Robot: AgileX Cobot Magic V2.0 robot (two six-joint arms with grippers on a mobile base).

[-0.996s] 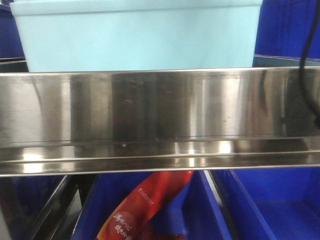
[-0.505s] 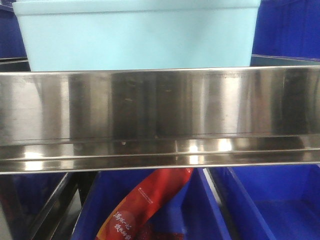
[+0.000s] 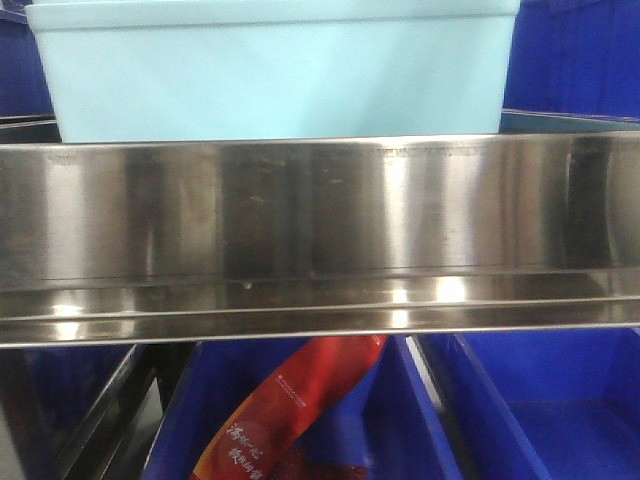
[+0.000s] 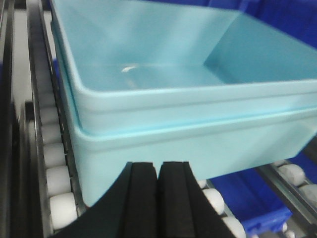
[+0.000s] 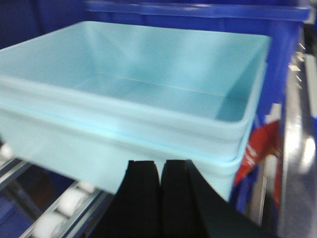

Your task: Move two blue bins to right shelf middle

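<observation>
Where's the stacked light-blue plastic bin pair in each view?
Front: light-blue plastic bins at top centre, above the steel shelf rail.
Left wrist: fill the upper frame, on white rollers.
Right wrist: fill the centre-left.
Shared landmark: red snack bag, also at right-wrist's right edge.

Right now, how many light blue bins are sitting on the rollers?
2. They are nested: the inner bin sits inside the outer bin on the roller shelf. The front view shows only one pale wall, so the wrist views settle it. More could be hidden.
</observation>
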